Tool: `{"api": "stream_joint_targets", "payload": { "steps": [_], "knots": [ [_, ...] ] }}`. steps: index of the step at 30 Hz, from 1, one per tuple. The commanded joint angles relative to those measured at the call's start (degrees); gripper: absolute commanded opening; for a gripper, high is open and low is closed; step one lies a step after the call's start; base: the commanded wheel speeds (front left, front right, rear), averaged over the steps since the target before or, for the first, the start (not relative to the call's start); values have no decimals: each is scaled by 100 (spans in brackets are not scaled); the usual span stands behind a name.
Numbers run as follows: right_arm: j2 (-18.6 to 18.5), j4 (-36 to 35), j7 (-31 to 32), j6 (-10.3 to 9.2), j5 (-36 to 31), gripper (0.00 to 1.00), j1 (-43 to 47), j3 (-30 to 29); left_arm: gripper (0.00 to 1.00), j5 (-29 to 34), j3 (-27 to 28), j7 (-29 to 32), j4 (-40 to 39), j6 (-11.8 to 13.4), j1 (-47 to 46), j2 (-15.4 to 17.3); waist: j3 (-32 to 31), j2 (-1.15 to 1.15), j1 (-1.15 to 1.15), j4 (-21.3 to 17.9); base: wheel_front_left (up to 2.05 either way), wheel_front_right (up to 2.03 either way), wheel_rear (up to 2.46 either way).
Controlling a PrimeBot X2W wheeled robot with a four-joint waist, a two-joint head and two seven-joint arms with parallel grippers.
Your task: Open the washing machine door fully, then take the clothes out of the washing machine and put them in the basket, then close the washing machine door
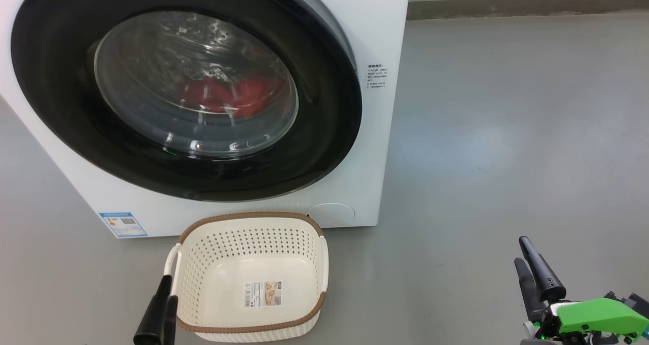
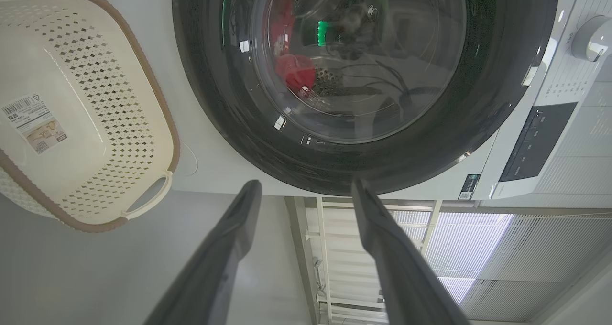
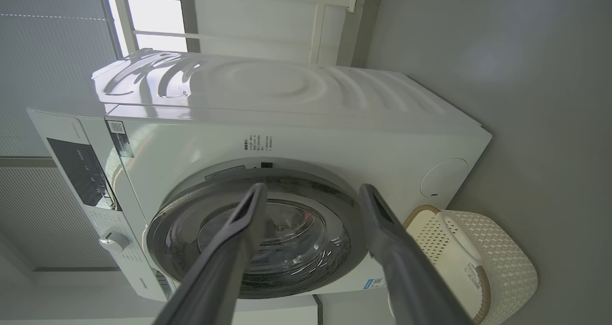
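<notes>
While black-rimmed round glass door [image 1: 192, 86] stands slightly ajar on white front-loading washing machine [image 1: 375, 30], red fabric clothes [image 1: 228, 94] seen behind it; cream perforated plastic basket [image 1: 248, 216] set on floor by machine's bottom front edge; left gripper [image 2: 305, 186], right gripper [image 3: 311, 187] spread, empty; rim's free edge best hooked, swung wide, clear of basket.

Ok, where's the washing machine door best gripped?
Grip the washing machine door at its right-hand rim, where a grey edge stands proud of the white front; the glossy face and bulging glass offer no hold. Come from the right with the open right tool, one finger behind that edge. Hinge side unseen, so tentative.
</notes>
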Motion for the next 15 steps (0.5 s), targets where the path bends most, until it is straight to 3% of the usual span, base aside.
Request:
{"api": "stream_joint_targets", "payload": {
  "steps": [1, 15],
  "knots": [
    [-102, -165, -29, 0, -62, 100, -135, -3, 100, 50, 9, -33, -188, -4, -89, 73, 0, 0, 0, 0, 0, 0, 0],
    [-153, -177, -248, -1, -1003, 100, -101, 134, 100, 1360, 3, -261, -399, -10, -26, 85, 34, 0, -1, 29, 0, 0, 0]
  ]
}}
